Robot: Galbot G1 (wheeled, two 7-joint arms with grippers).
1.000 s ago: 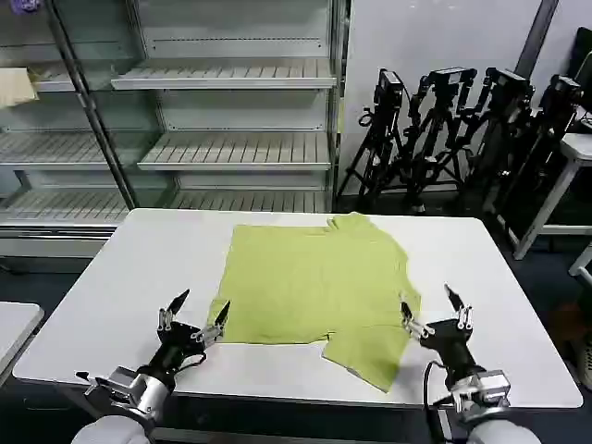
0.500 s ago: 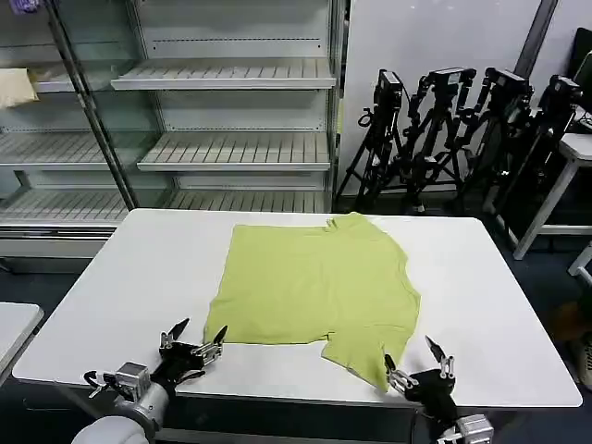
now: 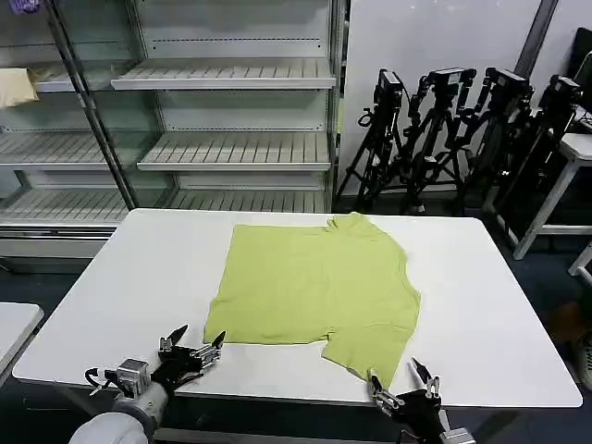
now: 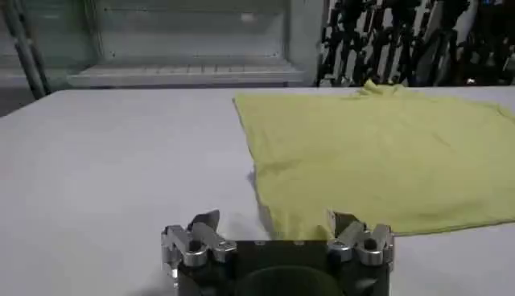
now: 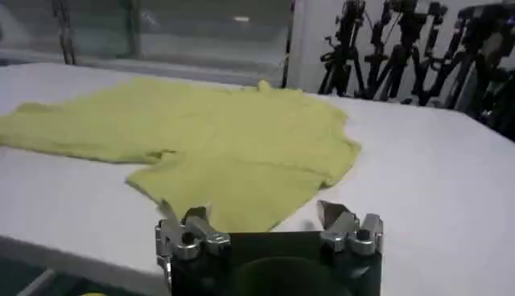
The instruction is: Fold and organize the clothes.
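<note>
Lime T-shirt [image 3: 319, 287] lies spread flat mid-table [image 3: 139, 277], one sleeve trailing toward the near edge; we judge all folding remains. Near that edge we hold the left gripper [image 3: 191, 344] and right gripper [image 3: 400, 384], both spread wide, empty.

T-shirt [image 3: 314, 287]: plain lime yellow-green, unpatterned | table [image 3: 139, 277]: white | left gripper [image 3: 191, 345]: black and silver | right gripper [image 3: 401, 387]: black and silver | tripods [image 3: 444, 139]: black | shelves [image 3: 231, 148]: pale grey, slatted
</note>
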